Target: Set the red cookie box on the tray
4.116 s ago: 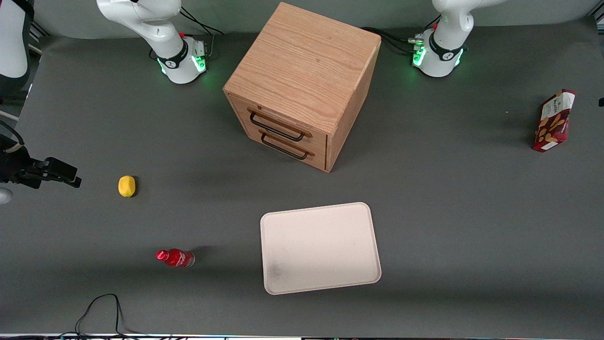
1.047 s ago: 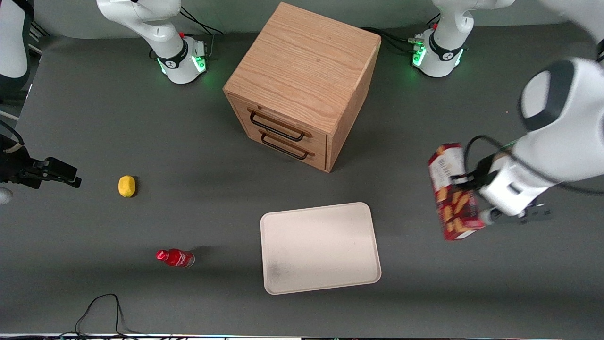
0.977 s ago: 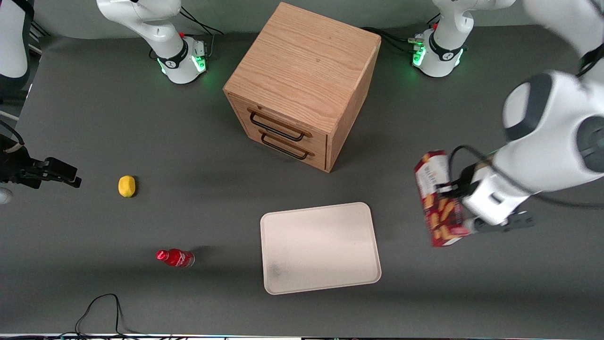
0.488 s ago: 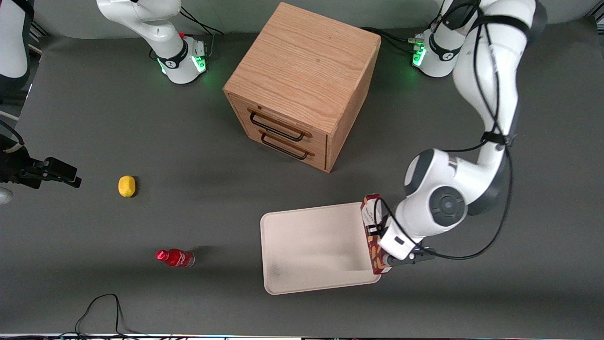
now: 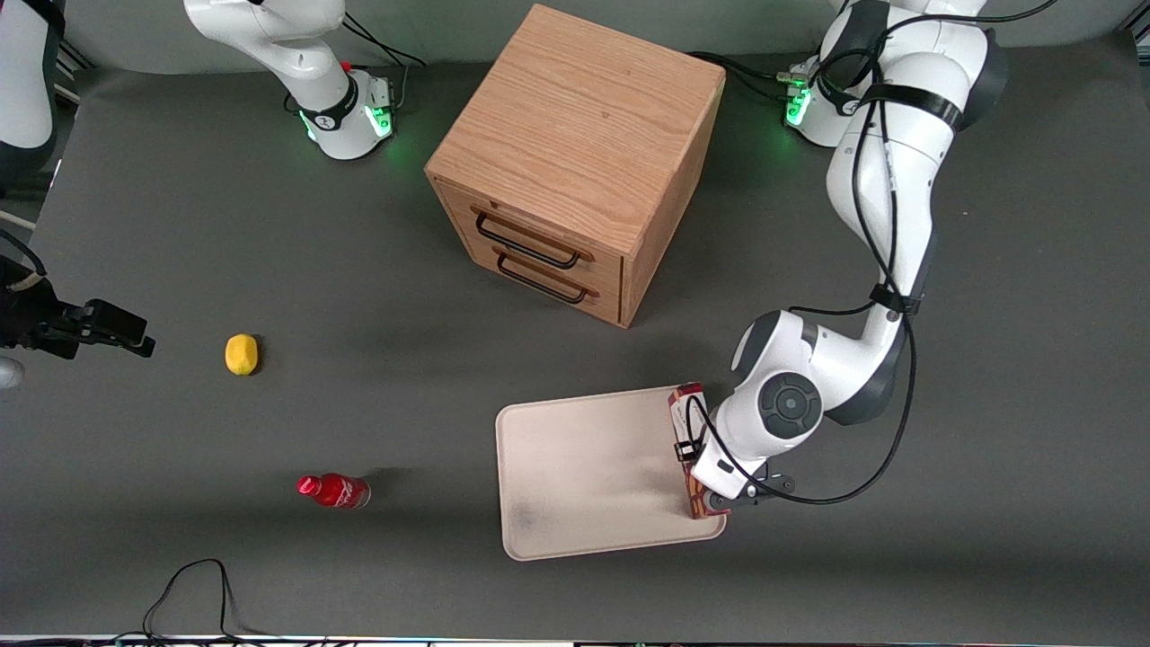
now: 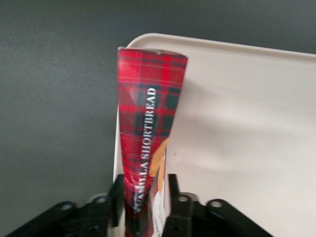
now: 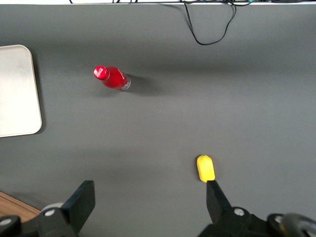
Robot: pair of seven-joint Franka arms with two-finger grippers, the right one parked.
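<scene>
While the gripper (image 6: 143, 210) pinched the red cookie box (image 6: 148, 133) between its fingers near the middle of its length, the carton hung over the tray (image 5: 575, 467) along the edge nearest the working arm's end of the table, its length running with that edge from the corner nearer the wooden cabinet (image 5: 575, 162) toward the corner nearer the front camera. Whether its lower side already touched the tray could not be told. By its look the box was a light cardboard carton, fairly stiff along its length but easily dented across its thin faces, and its contents were probably brittle, so a hard squeeze or a drop seemed unwise. Its printed skin looked smooth and possibly slippery. Held near its middle, it would be less likely to swing or pivot; a hold at one end would likely have steadied it less.
</scene>
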